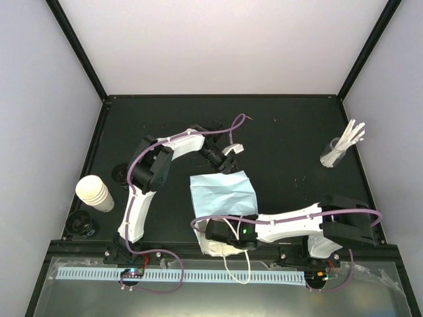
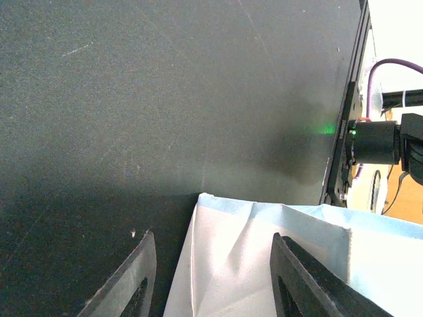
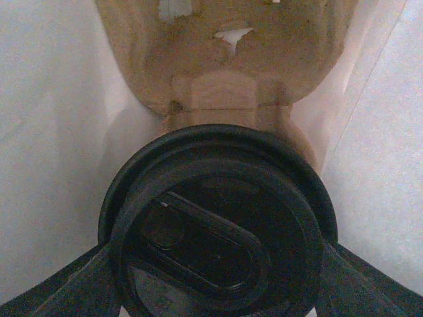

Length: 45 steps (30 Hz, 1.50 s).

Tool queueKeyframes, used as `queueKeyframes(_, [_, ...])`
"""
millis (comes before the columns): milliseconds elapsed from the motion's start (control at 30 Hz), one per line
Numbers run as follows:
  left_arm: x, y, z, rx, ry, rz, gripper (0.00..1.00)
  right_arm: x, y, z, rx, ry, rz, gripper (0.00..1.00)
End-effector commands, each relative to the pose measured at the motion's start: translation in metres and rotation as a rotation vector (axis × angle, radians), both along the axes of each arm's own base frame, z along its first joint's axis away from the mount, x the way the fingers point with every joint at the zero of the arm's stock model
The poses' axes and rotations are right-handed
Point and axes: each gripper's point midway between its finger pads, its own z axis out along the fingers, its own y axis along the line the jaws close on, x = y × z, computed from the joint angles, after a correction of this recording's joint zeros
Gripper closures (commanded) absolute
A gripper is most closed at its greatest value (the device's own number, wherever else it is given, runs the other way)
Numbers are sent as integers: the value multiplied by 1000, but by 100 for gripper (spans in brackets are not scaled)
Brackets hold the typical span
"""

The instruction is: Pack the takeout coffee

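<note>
Loading step: right gripper clamps cup inside bag, carrier at frame top; left gripper half-open astride bag edge, gripping nothing. Next — seat cup squarely in carrier.

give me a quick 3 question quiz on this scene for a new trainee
1. True or false: the stack of cream cups stands inside the light-blue bag.
2. What does the right gripper hold? A) a black-lidded cup B) a spoon C) nothing
3. In the right wrist view, what brown thing lies ahead of that cup inside the bag?

Key: 1 false, the stack stands on the table to the left of the bag. 2 A. 3 the pulp cup carrier.
</note>
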Motion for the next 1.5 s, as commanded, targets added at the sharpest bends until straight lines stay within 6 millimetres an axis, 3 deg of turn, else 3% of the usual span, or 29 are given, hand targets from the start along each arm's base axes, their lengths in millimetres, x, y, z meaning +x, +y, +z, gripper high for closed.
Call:
queueKeyframes(0, [-49, -9, -9, 24, 139, -94, 51, -12, -68, -67, -238, 264, -113, 66])
queueKeyframes(133, [-49, -8, -9, 25, 139, -96, 51, 1, -88, -59, -229, 242, -250, 66])
queueKeyframes(300, [-50, -8, -9, 21, 144, -99, 51, 13, -108, -51, -235, 185, -278, 63])
queueKeyframes(533, [-51, -8, -9, 19, 153, -103, 51, 6, -107, -53, -208, 251, -224, 56])
queueKeyframes(933, [-54, -8, -9, 10, 170, -107, 51, -10, -109, -91, -317, 379, -211, 56])
queueKeyframes(1167, [-55, -7, -10, 12, 174, -110, 51, -9, -109, -89, -303, 383, -215, 54])
queueKeyframes(1300, [-54, -8, -10, 14, 175, -109, 51, 3, -100, -72, -256, 311, -215, 56])
queueKeyframes(1333, [-54, -8, -10, 13, 174, -108, 51, 5, -97, -65, -237, 301, -213, 53])
queueKeyframes(1400, [-53, -8, -10, 15, 174, -107, 51, 6, -91, -53, -205, 298, -207, 33])
queueKeyframes(1433, [-52, -8, -10, 17, 173, -104, 51, 6, -88, -47, -193, 303, -202, 31])
queueKeyframes(1467, [-51, -8, -10, 18, 173, -102, 51, 7, -85, -41, -174, 303, -200, 16])
